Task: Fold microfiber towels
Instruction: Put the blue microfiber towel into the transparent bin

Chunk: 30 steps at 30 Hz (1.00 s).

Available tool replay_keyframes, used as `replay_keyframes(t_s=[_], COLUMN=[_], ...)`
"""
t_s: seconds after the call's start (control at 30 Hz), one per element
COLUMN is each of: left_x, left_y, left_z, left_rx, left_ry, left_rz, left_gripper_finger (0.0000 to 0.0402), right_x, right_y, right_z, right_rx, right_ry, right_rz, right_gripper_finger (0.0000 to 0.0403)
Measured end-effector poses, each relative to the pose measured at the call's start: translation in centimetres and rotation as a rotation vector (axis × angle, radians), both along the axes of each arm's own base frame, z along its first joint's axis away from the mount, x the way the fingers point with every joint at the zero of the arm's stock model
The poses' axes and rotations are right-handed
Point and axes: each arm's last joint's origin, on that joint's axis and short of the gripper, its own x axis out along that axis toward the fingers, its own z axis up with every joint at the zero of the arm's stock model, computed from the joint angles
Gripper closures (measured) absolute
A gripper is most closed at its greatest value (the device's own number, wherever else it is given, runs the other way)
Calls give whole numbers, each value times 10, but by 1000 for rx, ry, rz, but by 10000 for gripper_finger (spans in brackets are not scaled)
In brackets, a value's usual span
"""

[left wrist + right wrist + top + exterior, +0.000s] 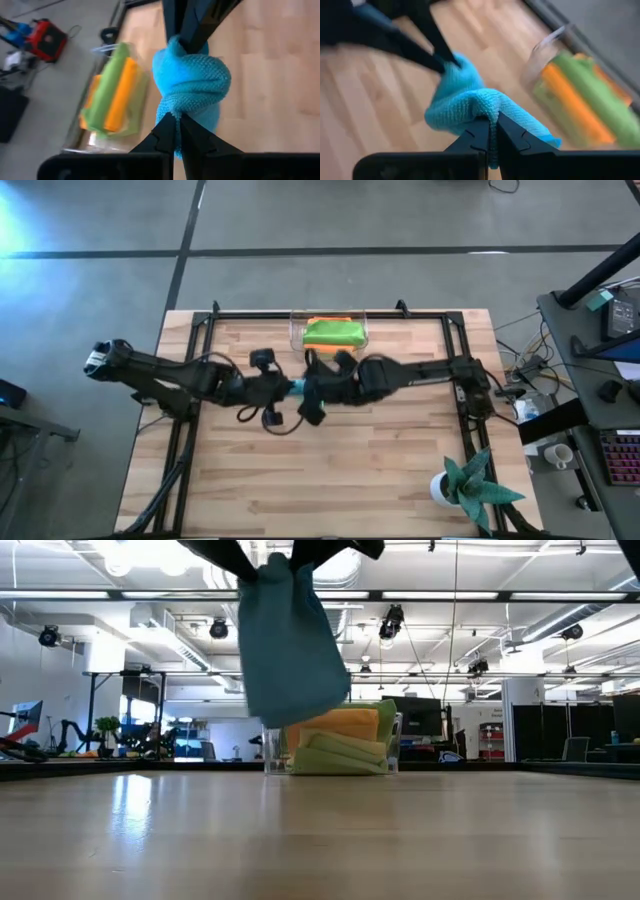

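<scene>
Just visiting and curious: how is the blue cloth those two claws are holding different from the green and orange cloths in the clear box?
The light blue microfiber towel hangs bunched in the air, pinched by the left claw and the right claw; the lime green towel and the orange towel lie folded and stacked in the clear plastic bin, untouched. They differ in colour. All look like the same soft cloth.

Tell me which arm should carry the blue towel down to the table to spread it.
Neither clearly: the left tool and right tool both pinch the blue towel, hanging bunched above the table mid-span. They should lower it together.
</scene>
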Motion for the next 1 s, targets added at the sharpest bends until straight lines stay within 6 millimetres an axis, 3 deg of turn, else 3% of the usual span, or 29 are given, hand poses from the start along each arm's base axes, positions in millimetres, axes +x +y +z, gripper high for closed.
replay_keyframes(t_s=[0.3, 0.5, 0.63, 1.0], left_x=[11, 19, 27, 43], left_y=[56, 101, 130, 187], left_z=[16, 13, 11, 11], left_rx=[167, 240, 222, 317], left_ry=[-37, 30, -23, -82], left_rz=[95, 173, 233, 350], left_gripper_finger=[400, 400, 400, 400], right_x=[2, -1, -5, -17], right_y=[-59, -102, -134, -203], right_z=[28, 32, 31, 32], right_rx=[-103, -167, -195, -256], right_ry=[-12, 27, 66, 84], right_rz=[14, 4, -32, -47], right_gripper_finger=[392, 392, 392, 392])
